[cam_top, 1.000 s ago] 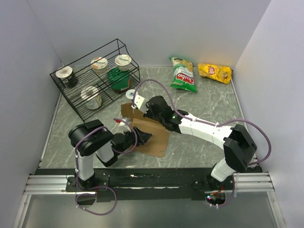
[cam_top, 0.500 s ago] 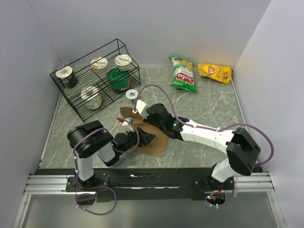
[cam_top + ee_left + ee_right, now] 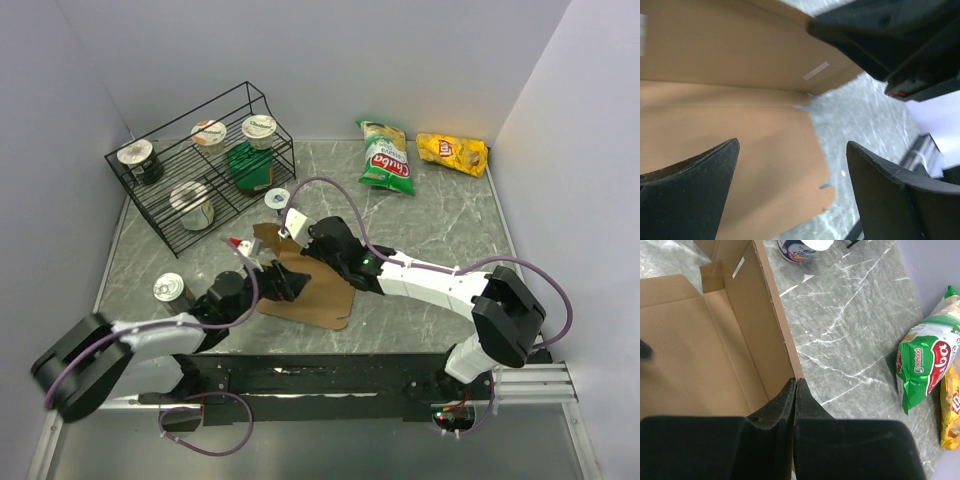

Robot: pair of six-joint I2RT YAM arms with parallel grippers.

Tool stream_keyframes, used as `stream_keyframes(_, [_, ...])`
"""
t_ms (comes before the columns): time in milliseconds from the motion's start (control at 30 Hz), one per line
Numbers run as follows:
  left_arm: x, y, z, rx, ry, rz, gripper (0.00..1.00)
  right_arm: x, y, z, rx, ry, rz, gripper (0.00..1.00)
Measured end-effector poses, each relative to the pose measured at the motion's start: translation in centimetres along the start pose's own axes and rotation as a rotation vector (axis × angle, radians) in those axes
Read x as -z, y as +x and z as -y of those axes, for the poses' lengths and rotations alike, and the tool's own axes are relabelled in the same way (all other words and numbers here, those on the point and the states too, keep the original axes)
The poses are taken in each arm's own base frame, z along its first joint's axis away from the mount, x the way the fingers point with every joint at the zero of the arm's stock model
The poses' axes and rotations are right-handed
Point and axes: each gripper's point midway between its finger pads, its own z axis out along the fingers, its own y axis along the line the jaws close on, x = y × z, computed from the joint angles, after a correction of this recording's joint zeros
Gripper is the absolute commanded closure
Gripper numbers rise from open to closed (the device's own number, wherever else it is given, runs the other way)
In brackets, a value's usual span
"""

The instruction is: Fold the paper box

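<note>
The biggest thing on my screen is the grey-green marbled table point(image 3: 440, 230). At its far left sits a black wire rack point(image 3: 150, 195), its shelves carrying four lidded cups point(image 3: 208, 131) and a dark green packet point(image 3: 245, 165).

The paper box point(image 3: 318, 292) lies in the middle of the table towards the near edge, between my two arms. It is a plain brown sheet, mostly flat on the marble, with its far-side flap point(image 3: 757, 325) standing up as a wall. The right wrist view shows me the inside of that fold, with a small tab at the flap's far end.

My left arm reaches in low from the near left corner. The left gripper point(image 3: 790, 190) hangs over the flat panel with its fingers spread wide and nothing between them. I cannot tell if they touch the card. My right arm stretches across from the near right. The right gripper point(image 3: 795, 390) has its fingers pressed together, the tips right at the near end of the raised flap's top edge. Whether any card is nipped between them I cannot tell.

Well apart from the box, at the far right, lie a green chip bag point(image 3: 386, 158) and, just beside it, a yellow chip bag point(image 3: 452, 152).

Smaller still are a single lidded cup point(image 3: 277, 198) on the marble between rack and box, and a round lidded container point(image 3: 168, 288) near my left arm.
</note>
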Motion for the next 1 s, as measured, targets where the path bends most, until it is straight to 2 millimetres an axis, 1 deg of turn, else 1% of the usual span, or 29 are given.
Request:
stream_keyframes(100, [1.4,-2.0,-1.5,-0.026,-0.051,0.036,0.12,-0.1,0.0,0.1,0.002,-0.002,0.003,1.00])
stream_keyframes(167, [2.3,-4.0,-2.6,-0.040,-0.093,0.079,0.12,-0.1,0.0,0.1,0.003,-0.004,0.004,1.00])
stream_keyframes(233, [3.0,-6.2,-3.6,-0.050,-0.145,0.117,0.09,-0.1,0.0,0.1,0.004,-0.005,0.004,1.00])
stream_keyframes(300, [3.2,-8.2,-3.8,-0.057,-0.177,0.140,0.04,-0.1,0.0,0.1,0.004,-0.005,0.004,1.00])
stream_keyframes(367, [2.7,-10.2,-3.6,-0.066,-0.204,0.142,0.03,-0.1,0.0,0.2,0.005,-0.005,0.005,1.00])
stream_keyframes(433, [1.7,-12.2,-3.0,-0.069,-0.221,0.132,0.03,-0.1,0.0,0.1,0.006,-0.005,0.005,1.00])
stream_keyframes(500, [0.3,-13.7,-2.5,-0.067,-0.231,0.115,0.04,-0.1,0.0,0.1,0.006,-0.005,0.005,1.00])
stream_keyframes(533, [-0.2,-14.1,-2.4,-0.065,-0.233,0.108,0.04,-0.1,0.0,0.1,0.006,-0.005,0.005,1.00])
stream_keyframes(567, [-0.9,-14.3,-2.4,-0.062,-0.241,0.094,0.05,-0.1,0.0,0.1,0.006,-0.005,0.005,1.00])
stream_keyframes(633, [-1.6,-14.0,-2.8,-0.054,-0.262,0.061,0.06,-0.1,0.0,0.1,0.006,-0.005,0.005,1.00])
stream_keyframes(733, [-2.5,-12.8,-3.8,-0.042,-0.296,-0.002,0.08,-0.1,0.0,0.1,0.005,-0.005,0.006,1.00])
stream_keyframes(900, [-3.0,-10.8,-4.8,-0.006,-0.317,-0.082,0.14,-0.1,0.0,0.1,0.006,-0.004,0.006,1.00])
stream_keyframes(1000, [-3.2,-10.5,-4.7,0.014,-0.311,-0.091,0.18,-0.1,0.0,0.2,0.005,-0.003,0.007,1.00])
